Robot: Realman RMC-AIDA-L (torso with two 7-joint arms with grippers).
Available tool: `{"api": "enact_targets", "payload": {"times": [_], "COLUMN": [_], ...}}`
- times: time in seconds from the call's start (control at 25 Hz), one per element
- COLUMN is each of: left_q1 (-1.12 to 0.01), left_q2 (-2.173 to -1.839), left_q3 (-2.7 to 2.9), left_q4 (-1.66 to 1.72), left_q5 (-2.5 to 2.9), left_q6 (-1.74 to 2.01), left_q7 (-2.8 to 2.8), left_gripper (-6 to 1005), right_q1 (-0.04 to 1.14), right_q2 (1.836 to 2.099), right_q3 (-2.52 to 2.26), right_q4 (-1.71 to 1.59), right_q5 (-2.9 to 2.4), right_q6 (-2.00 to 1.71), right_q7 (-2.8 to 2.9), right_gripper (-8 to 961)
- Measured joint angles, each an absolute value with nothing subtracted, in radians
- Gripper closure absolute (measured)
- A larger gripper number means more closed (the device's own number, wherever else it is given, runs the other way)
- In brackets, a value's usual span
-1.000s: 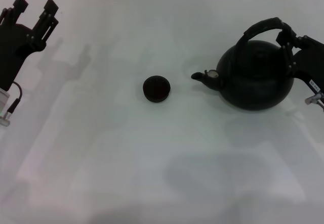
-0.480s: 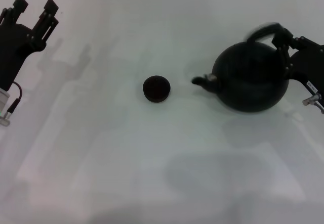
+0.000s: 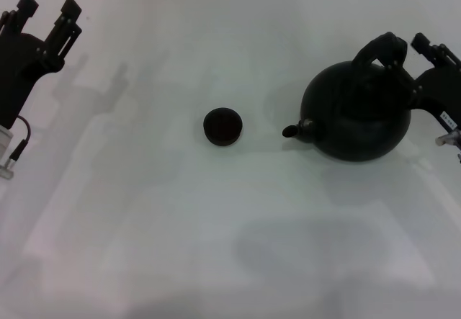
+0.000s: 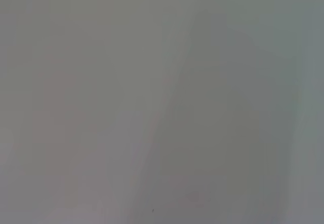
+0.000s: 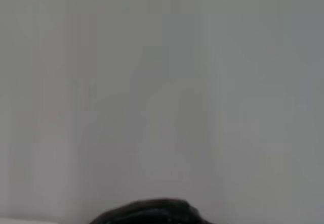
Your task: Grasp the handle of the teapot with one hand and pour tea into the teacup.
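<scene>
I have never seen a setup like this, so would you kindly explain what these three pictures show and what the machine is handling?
This is a two-armed robot. The wide picture comes from its head camera, looking down at a white table. The other two come from cameras on its wrists; the left one shows only blank surface, the right one a dark curved edge at the bottom, probably the teapot. On the table sits a small teacup. The right end effector is letting go of the handle of the black teapot, spout towards the cup. The left end effector is parked far left, open.
</scene>
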State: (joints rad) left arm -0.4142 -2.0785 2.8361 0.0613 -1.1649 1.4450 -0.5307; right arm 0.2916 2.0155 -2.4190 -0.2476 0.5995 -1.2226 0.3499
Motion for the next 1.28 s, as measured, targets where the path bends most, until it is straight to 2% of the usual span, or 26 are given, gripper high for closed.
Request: {"api": "enact_targets", "payload": {"times": [0.12, 0.32, 0.52, 0.8, 1.28], "left_q1": [-0.413, -0.413, -0.415, -0.4, -0.376], "left_q2": [-2.079, -2.079, -2.079, -2.083, -2.082], "left_q3": [2.834, 2.833, 2.833, 2.832, 2.835], "left_q4": [0.061, 0.057, 0.058, 0.103, 0.15], "left_q5": [-1.166, -1.169, -1.177, -1.289, -1.43], "left_q6": [1.445, 1.444, 1.424, 1.365, 1.307], "left_q7": [-0.531, -0.527, -0.493, -0.421, -0.361], "left_gripper": [224, 224, 224, 224, 224], "right_q1": [0.274, 0.23, 0.186, 0.123, 0.125], "right_q2": [2.015, 2.014, 2.021, 2.028, 2.028], "right_q3": [-2.419, -2.417, -2.418, -2.413, -2.428], "right_q4": [-0.244, -0.228, -0.207, -0.223, -0.243], "right_q5": [0.602, 0.605, 0.607, 0.686, 0.751], "right_q6": [-1.262, -1.334, -1.375, -1.479, -1.463], "right_q7": [0.364, 0.376, 0.362, 0.268, 0.248], "right_gripper": [474, 239, 75, 79, 79]}}
